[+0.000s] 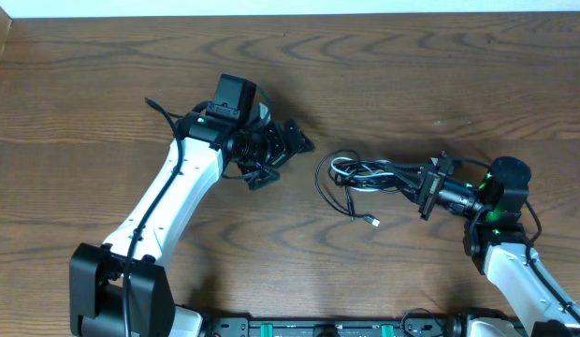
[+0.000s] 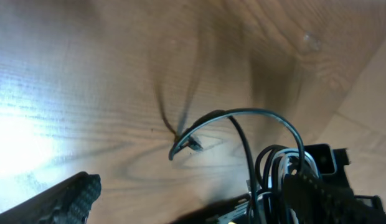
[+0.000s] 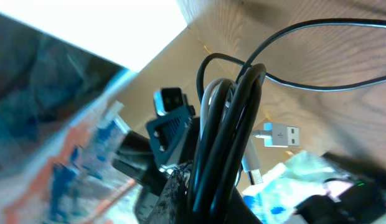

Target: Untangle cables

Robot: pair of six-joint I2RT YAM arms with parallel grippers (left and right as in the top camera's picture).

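Observation:
The cables point(image 1: 365, 173) lie as a bundle of black and white cords at centre right. My right gripper point(image 1: 427, 183) is shut on the bundle's right end. In the right wrist view the black and white cords point(image 3: 225, 143) run up between the jaws, and a white USB plug point(image 3: 281, 134) sticks out to the right. One black cord trails down to a small plug point(image 1: 374, 222) on the table. My left gripper point(image 1: 282, 152) stands open a short way left of the bundle, with nothing in it. Its view shows a black cord loop ending in a plug point(image 2: 194, 144).
The brown wooden table point(image 1: 290, 56) has its far edge along the top of the overhead view. The left arm point(image 1: 168, 206) slants across the lower left and the right arm point(image 1: 510, 253) stands at the lower right.

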